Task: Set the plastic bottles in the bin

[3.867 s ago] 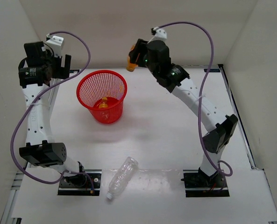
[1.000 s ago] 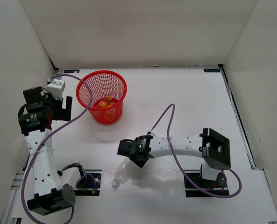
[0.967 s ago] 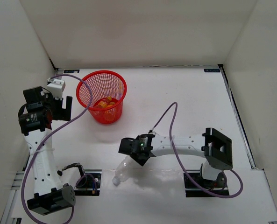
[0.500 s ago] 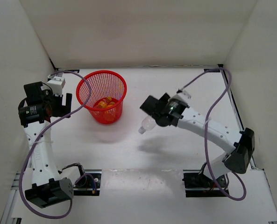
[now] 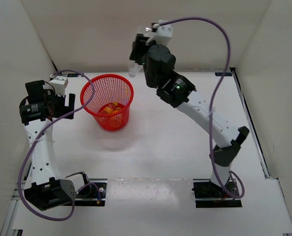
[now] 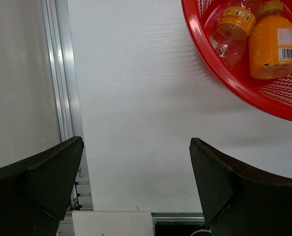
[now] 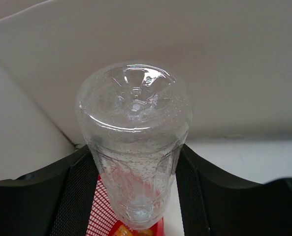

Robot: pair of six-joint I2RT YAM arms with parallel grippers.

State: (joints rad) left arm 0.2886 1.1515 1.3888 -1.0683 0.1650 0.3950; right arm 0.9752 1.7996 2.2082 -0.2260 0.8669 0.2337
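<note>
- Top external: the right arm reaches high toward the back wall. The right gripper is clamped on the clear bottle, which hangs neck-down.
- Top external: the bottle's white cap end shows just off the far-right rim of the red basket. Bottle and basket do not touch. Whether the bottle is over the opening cannot be told from this view.
- Top external: the basket stands upright on the white table, left of centre. The two orange bottles lie at its bottom.
- Top external: the left arm stands at the table's left edge, with the left gripper just beside the basket's left side. A purple cable loops along this arm.
- Left wrist: the left gripper is spread wide with nothing between its fingers, only bare table below.
- Left wrist: the basket rim fills the upper right corner. Inside it the orange bottles lie side by side and touching.
- Left wrist: a metal rail runs along the left, against the wall.
- Right wrist: the clear bottle fills the centre, base toward the camera, empty, with droplets inside.
- Right wrist: the right gripper grips the bottle's body, both fingers pressed to its sides.
- Right wrist: red basket mesh shows beneath the bottle's neck, with a sliver of orange at the bottom edge.
</note>
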